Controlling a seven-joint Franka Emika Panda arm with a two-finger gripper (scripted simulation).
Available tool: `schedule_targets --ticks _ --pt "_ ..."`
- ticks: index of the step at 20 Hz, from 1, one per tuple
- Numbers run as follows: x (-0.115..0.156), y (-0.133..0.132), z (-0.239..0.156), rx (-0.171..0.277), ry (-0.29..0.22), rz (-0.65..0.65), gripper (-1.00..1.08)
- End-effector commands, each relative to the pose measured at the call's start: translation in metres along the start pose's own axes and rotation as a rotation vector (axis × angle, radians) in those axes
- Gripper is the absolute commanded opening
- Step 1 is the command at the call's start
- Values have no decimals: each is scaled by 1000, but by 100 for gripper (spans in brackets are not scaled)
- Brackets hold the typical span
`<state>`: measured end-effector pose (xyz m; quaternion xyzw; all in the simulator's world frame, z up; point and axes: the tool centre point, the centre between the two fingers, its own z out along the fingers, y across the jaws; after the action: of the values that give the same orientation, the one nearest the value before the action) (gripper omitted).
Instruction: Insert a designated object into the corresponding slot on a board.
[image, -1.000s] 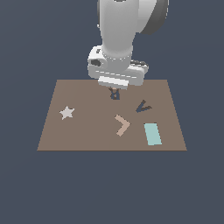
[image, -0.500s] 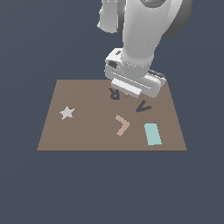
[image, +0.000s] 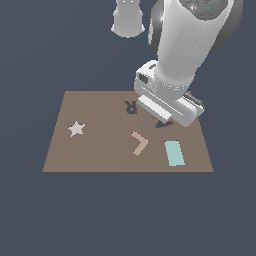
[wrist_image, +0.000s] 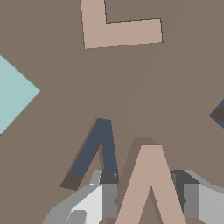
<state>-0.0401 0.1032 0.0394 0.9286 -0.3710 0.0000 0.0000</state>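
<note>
A tan V-shaped piece (wrist_image: 151, 183) sits between the two grey fingers (wrist_image: 107, 194) of the gripper (wrist_image: 150, 197), its point away from the camera. Just beside it, a dark navy V-shaped slot (wrist_image: 97, 148) is cut into the brown board (wrist_image: 144, 87). Farther off lie a thicker tan chevron (wrist_image: 116, 29) and a pale teal block (wrist_image: 15, 92).

No real room is being shown: a bare simulated test scene is being rendered. A flat brown board (image: 100, 150) is being displayed against a uniform dark slate-blue backdrop, which is extending unbroken around the board on every side, without walls or furniture. On the board, flat untextured shapes are being presented: a pale star (image: 76, 128), a tan chevron (image: 139, 143), a teal rectangle (image: 174, 152) and a dark letter R (image: 130, 106). Above the board, a smooth white and grey robot arm (image: 185, 45) is being rendered.
</note>
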Motion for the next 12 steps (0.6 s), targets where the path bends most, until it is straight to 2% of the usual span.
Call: schedule_targets --ticks 1,12 --pt "2 -9 0 0 0 49 -100" --pt "11 -32 -1 0 0 167 -100"
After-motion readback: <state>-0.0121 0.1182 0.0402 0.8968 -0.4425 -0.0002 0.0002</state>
